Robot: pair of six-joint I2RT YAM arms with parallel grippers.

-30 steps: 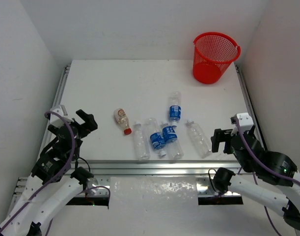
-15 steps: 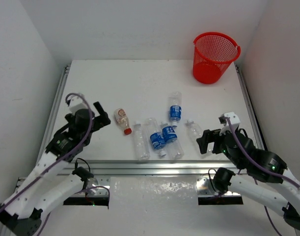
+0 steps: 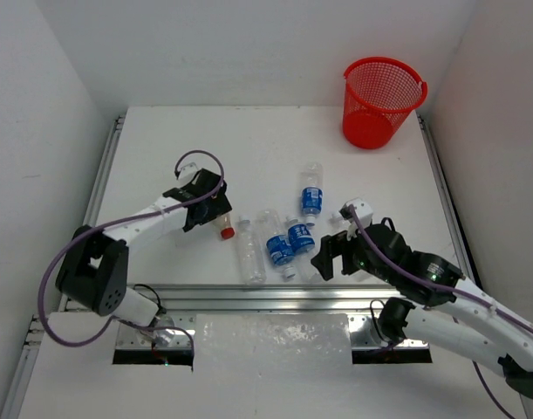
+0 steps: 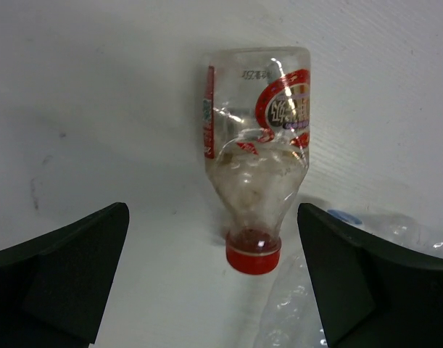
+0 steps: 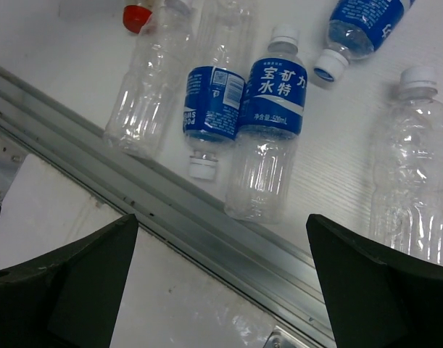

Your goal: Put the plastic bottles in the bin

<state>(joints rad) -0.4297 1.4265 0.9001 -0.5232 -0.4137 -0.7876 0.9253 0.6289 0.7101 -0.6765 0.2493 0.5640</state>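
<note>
Right now all six plastic bottles lie on their sides on the white table (image 3: 161, 148), none of them in the bin (image 3: 371, 118), which stands upright at the far right corner, well apart from them.

The left gripper (image 3: 205, 205) hangs over the short red-capped bottle (image 4: 257, 167). Its fingers (image 4: 76, 261) are spread wide, one on either side of the cap end, and touch nothing. From above, only that bottle's red cap pokes out on the near right side of the gripper. In the wrist view the beige and red label is plain and the cap points toward the bottom of the picture.

The right gripper (image 3: 331, 253) is over the near cluster of bottles, also spread open with nothing between its fingers (image 5: 381, 290). Under it its wrist camera shows two blue-labelled bottles side by side, touching: the left one (image 5: 212, 109) with its cap toward the aluminium rail (image 5: 170, 217), the right one (image 5: 272, 130) with its cap pointing away. An unlabelled bottle (image 5: 152, 80) lies just left of them, close to the rail. Another unlabelled bottle (image 5: 417, 167) lies off to the right, apart from the pair. The third blue-labelled bottle (image 3: 310, 194) lies farther back, just beyond the cluster
</note>
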